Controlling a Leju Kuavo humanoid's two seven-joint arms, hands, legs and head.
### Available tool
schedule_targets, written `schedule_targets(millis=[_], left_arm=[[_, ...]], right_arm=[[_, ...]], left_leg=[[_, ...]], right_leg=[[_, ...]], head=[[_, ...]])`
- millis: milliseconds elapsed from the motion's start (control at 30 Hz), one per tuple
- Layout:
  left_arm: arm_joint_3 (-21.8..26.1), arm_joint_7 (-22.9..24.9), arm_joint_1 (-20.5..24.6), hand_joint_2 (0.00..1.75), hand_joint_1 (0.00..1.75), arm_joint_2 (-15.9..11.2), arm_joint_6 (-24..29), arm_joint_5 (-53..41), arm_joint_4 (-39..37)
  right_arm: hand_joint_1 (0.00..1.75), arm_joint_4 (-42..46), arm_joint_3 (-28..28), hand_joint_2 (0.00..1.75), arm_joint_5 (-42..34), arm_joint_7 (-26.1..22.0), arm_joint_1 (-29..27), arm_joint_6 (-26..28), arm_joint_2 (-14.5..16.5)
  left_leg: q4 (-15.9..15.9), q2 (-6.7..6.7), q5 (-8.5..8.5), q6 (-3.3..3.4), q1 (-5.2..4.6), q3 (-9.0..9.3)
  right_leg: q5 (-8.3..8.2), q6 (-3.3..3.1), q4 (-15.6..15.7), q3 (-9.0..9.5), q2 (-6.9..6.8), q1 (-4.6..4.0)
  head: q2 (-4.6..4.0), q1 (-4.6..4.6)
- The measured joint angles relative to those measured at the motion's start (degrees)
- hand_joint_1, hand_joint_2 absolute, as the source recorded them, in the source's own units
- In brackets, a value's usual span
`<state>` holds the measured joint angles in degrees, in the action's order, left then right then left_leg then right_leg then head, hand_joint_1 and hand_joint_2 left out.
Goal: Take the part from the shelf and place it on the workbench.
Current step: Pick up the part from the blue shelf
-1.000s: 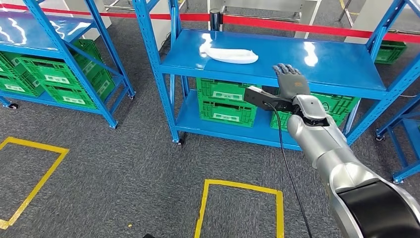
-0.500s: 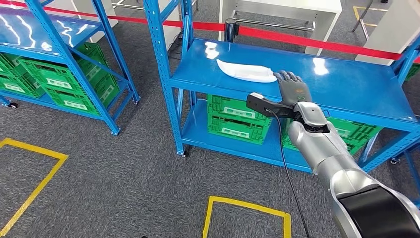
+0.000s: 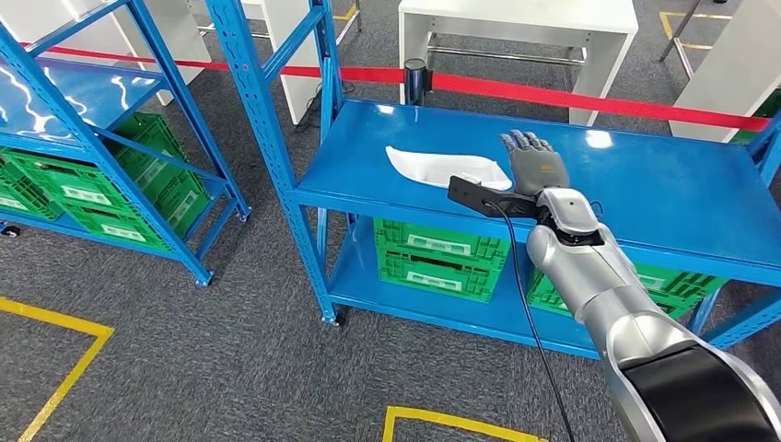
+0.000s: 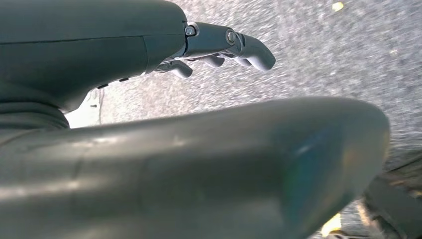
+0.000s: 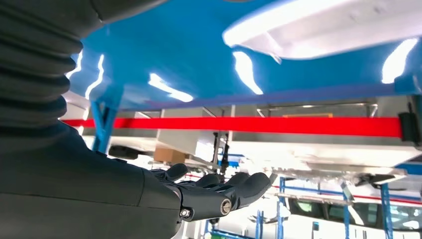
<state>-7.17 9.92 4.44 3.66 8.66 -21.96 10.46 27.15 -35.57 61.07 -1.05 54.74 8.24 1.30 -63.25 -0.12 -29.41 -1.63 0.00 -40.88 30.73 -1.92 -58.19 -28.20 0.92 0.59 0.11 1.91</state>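
Note:
The white part (image 3: 433, 168) lies flat on the top board of the blue shelf (image 3: 645, 198). My right hand (image 3: 533, 164) hovers over that board just to the right of the part, fingers stretched out and holding nothing. From the right wrist camera the hand (image 5: 209, 195) is spread above the glossy blue board (image 5: 174, 55), with the white part (image 5: 328, 30) a short way off. My left hand (image 4: 224, 46) hangs over grey carpet with its fingers loosely extended and nothing in them.
Green crates (image 3: 433, 258) fill the shelf's lower level. A second blue shelf (image 3: 83, 101) with green crates stands to the left. Red barrier tape (image 3: 589, 99) and a white table (image 3: 516, 18) lie behind. A yellow floor line (image 3: 451, 422) marks the carpet near me.
The whole view has shifted closer to the shelf. My right hand has gone from the shelf's front edge to above the board, beside the part.

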Motion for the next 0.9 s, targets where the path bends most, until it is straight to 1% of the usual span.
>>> schedule_targets(millis=[33,67,100,133,167,200,233,267,300,333,367,467,500,533,567,600,633,667,700,733,767,800,867,900], left_arm=[[0.01,-0.01,-0.08,0.00,0.00,-0.01,0.00,0.01,-0.04],[0.02,0.00,-0.16,0.00,0.00,0.01,0.01,0.01,-0.08],[0.02,-0.02,-0.16,0.00,0.00,0.02,0.03,0.02,-0.10],[0.03,-0.02,-0.10,0.00,0.00,0.07,0.05,0.02,-0.09],[0.03,0.01,-0.03,0.00,0.00,0.14,0.09,0.01,-0.06],[0.04,0.03,0.08,0.00,0.00,0.20,0.13,0.00,-0.04],[0.07,0.11,0.23,0.00,0.00,0.25,0.19,-0.02,-0.02],[0.08,0.20,0.36,0.00,0.00,0.27,0.26,-0.05,0.00],[0.10,0.27,0.48,0.00,0.00,0.27,0.31,-0.08,0.00],[0.11,0.33,0.56,0.00,0.00,0.27,0.36,-0.10,0.00],[0.11,0.35,0.58,0.00,0.00,0.28,0.37,-0.11,0.01],[0.11,0.38,0.60,0.00,0.00,0.29,0.37,-0.14,0.01],[0.11,0.48,0.61,0.00,0.00,0.32,0.37,-0.18,0.01],[0.12,0.64,0.60,0.00,0.00,0.41,0.37,-0.27,0.00],[0.14,0.78,0.62,0.00,0.00,0.52,0.36,-0.35,-0.02],[0.18,0.87,0.66,0.00,0.00,0.63,0.32,-0.43,-0.03],[0.22,0.88,0.70,0.00,0.00,0.71,0.26,-0.48,-0.04],[0.26,0.82,0.75,0.00,0.00,0.74,0.20,-0.49,-0.04],[0.28,0.77,0.78,0.00,0.00,0.73,0.16,-0.50,-0.04],[0.28,0.75,0.79,0.00,0.00,0.73,0.13,-0.54,-0.04],[0.28,0.74,0.83,0.00,0.00,0.74,0.13,-0.58,-0.04],[0.28,0.75,0.89,0.00,0.00,0.77,0.13,-0.63,-0.04],[0.28,0.86,0.98,0.00,0.00,0.83,0.13,-0.72,-0.04],[0.28,0.94,0.99,0.00,0.00,0.84,0.13,-0.74,-0.04]], right_arm=[[0.00,0.01,-0.02,1.75,0.00,-0.01,-0.03,-0.04,0.15],[0.00,0.05,-0.03,1.75,-0.01,-0.05,-0.11,-0.08,0.28],[0.00,0.09,-0.04,1.75,-0.01,-0.13,-0.11,-0.11,0.37],[0.00,0.13,-0.06,1.75,-0.02,-0.22,-0.05,-0.12,0.42],[0.00,0.20,-0.09,1.75,-0.02,-0.38,0.02,-0.10,0.45],[0.00,0.25,-0.16,1.75,-0.01,-0.55,0.14,-0.08,0.48],[0.00,0.30,-0.30,1.75,-0.01,-0.73,0.17,-0.08,0.55],[0.00,0.34,-0.49,1.75,-0.01,-0.89,0.06,-0.09,0.62],[0.00,0.34,-0.66,1.75,-0.01,-0.99,-0.05,-0.11,0.69],[0.00,0.34,-0.78,1.75,-0.02,-1.05,-0.18,-0.13,0.75],[0.00,0.34,-0.85,1.75,-0.02,-1.07,-0.28,-0.15,0.77],[0.00,0.34,-0.87,1.75,-0.02,-1.07,-0.39,-0.19,0.78],[0.00,0.34,-0.90,1.75,-0.05,-1.07,-0.61,-0.25,0.78],[0.00,0.34,-0.94,1.31,-0.13,-1.09,-0.88,-0.32,0.79],[0.00,0.34,-0.98,0.87,-0.38,-1.26,-1.18,-0.44,0.77],[0.00,0.35,-1.03,0.44,-0.68,-1.45,-1.54,-0.59,0.76],[0.00,0.36,-1.08,0.44,-0.97,-1.64,-1.77,-0.67,0.74],[0.00,0.36,-1.12,0.87,-1.23,-1.80,-1.95,-0.71,0.71],[0.00,0.38,-1.16,1.31,-1.32,-1.83,-2.08,-0.68,0.69],[0.00,0.39,-1.22,1.75,-1.36,-1.83,-2.13,-0.64,0.66],[0.00,0.40,-1.33,1.75,-1.39,-1.83,-2.18,-0.71,0.64],[0.00,0.41,-1.48,1.75,-1.41,-1.84,-2.31,-0.95,0.64],[0.00,0.41,-1.89,1.75,-1.50,-1.78,-2.87,-2.20,0.62],[0.00,0.41,-2.14,1.75,-1.61,-1.72,-3.24,-3.14,0.61]], left_leg=[[2.86,0.13,4.31,0.24,-0.09,0.42],[4.84,0.23,7.23,0.56,-0.19,0.88],[5.99,0.24,8.51,0.90,-0.27,1.49],[6.24,0.13,8.23,1.28,-0.27,2.52],[6.59,0.04,7.98,1.78,-0.19,3.42],[6.78,-0.04,7.83,2.24,-0.09,4.31],[6.86,-0.08,7.55,2.65,-0.01,5.11],[6.87,-0.07,7.15,2.96,0.04,5.64],[6.85,-0.12,6.82,3.09,0.05,5.97],[6.85,-0.15,6.58,3.13,0.05,6.20],[6.85,-0.17,6.46,3.14,0.05,6.31],[6.85,-0.20,6.35,3.15,0.06,6.42],[6.83,-0.29,6.06,3.13,0.06,6.69],[6.72,-0.41,5.56,3.04,0.07,7.22],[6.33,-0.52,4.54,2.65,0.05,8.02],[5.99,-0.62,3.51,2.13,0.01,8.70],[5.58,-0.66,2.71,1.57,-0.03,9.20],[5.19,-0.66,2.18,1.00,-0.07,9.41],[4.60,-0.61,2.25,0.66,-0.06,9.00],[3.19,-0.53,2.32,0.40,-0.02,8.22],[0.92,-0.42,2.07,0.11,0.03,6.85],[-2.18,-0.32,1.30,-0.14,0.11,4.95],[-8.99,-0.22,-1.59,-0.52,0.20,0.58],[-11.09,-0.20,-2.53,-0.60,0.23,-1.08]], right_leg=[[0.95,0.35,0.23,0.85,0.09,-0.03],[1.54,0.76,0.52,1.92,0.18,-0.08],[1.57,1.19,0.51,2.86,0.27,-0.15],[1.23,1.56,0.23,3.41,0.30,-0.19],[0.54,1.82,-1.18,3.35,0.19,-0.18],[0.02,2.03,-3.50,2.21,0.05,-0.15],[0.28,2.23,-6.47,0.38,-0.10,-0.08],[1.16,2.42,-9.67,-1.93,-0.26,0.00],[2.24,2.58,-12.06,-3.85,-0.33,0.03],[3.25,2.69,-13.62,-5.20,-0.36,0.06],[3.87,2.72,-14.26,-5.79,-0.38,0.06],[4.46,2.73,-14.72,-6.29,-0.39,0.06],[5.51,2.78,-15.20,-7.21,-0.40,0.07],[5.99,2.87,-14.55,-8.25,-0.44,0.10],[3.36,2.77,-10.93,-8.73,-0.65,0.05],[0.36,2.45,-7.19,-8.96,-0.80,0.00],[-3.32,2.00,-3.20,-8.58,-0.93,-0.06],[-6.44,1.46,-0.34,-8.02,-0.97,-0.13],[-6.60,1.01,-0.26,-7.79,-0.83,-0.06],[-6.51,0.68,-0.15,-7.57,-0.74,0.02],[-6.39,0.35,-0.06,-7.29,-0.67,0.10],[-6.21,0.04,0.03,-7.02,-0.64,0.15],[-5.72,-0.36,0.03,-6.61,-0.59,0.13],[-5.47,-0.42,0.03,-6.40,-0.55,0.10]], head=[[0.00,-0.01],[0.00,-0.01],[0.00,-0.04],[0.00,-0.08],[0.00,-0.13],[0.00,-0.25],[0.00,-0.34],[0.00,-0.44],[0.00,-0.49],[0.00,-0.49],[0.00,-0.49],[0.00,-0.50],[0.00,-0.51],[0.00,-0.52],[0.00,-0.50],[0.00,-0.52],[0.00,-0.53],[0.00,-0.55],[0.00,-0.59],[0.00,-0.55],[0.00,-0.47],[0.00,-0.41],[0.00,-0.31],[0.00,-0.31]])
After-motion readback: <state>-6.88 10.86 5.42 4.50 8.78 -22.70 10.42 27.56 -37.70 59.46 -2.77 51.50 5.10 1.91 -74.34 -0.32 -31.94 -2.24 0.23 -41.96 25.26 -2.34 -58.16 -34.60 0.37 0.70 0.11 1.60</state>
